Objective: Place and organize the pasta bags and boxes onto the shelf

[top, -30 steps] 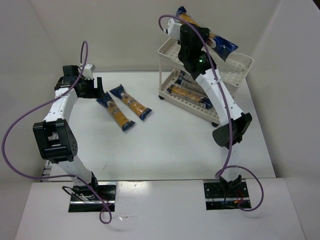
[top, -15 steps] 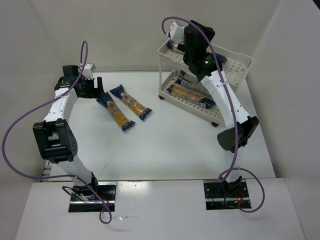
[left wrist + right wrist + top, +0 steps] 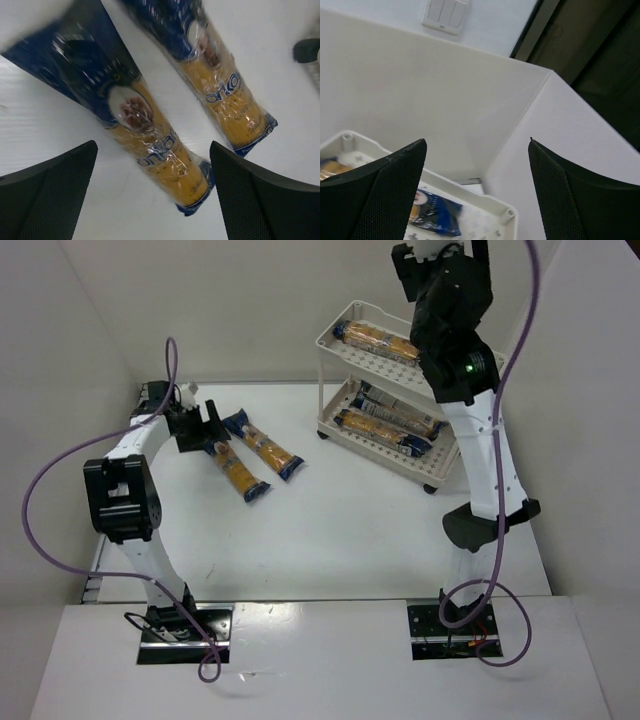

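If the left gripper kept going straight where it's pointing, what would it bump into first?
Most likely the long plastic pasta packet with dark blue ends and an orange-yellow middle, lying on the white table and framed by the open left gripper. Its twin lies off to the side.

Top-tier packet (image 3: 375,337) end hidden behind right arm (image 3: 470,430); table packet (image 3: 135,115) top blurred.

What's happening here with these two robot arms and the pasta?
The arms are shelving pasta packets. The right hand hangs open and empty above the shelf, where one packet lies on the top tier and two more packets on the lower one. The left hand is open over the last two packets on the table, gripping neither.
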`<action>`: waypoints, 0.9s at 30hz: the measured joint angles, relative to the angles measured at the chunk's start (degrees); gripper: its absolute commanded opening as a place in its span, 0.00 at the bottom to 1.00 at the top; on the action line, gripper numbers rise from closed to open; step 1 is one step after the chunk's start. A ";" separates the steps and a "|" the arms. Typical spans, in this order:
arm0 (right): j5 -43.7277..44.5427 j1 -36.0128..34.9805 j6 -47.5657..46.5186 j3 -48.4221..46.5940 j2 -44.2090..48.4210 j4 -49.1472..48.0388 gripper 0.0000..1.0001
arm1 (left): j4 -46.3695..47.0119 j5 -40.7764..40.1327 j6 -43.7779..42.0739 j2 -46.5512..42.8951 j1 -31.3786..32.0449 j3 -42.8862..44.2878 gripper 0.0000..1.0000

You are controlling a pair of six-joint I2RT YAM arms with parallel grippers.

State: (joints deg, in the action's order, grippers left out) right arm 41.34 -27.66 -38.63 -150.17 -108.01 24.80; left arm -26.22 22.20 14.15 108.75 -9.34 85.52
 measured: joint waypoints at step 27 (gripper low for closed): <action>4.50 -0.09 11.10 8.85 1.66 -3.50 0.66 | -5.57 -17.66 11.56 12.52 12.09 6.21 0.08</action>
State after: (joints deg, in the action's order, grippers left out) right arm 45.84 -27.75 -27.53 -141.32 -106.34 21.30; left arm -31.79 4.54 25.71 121.27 2.74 91.72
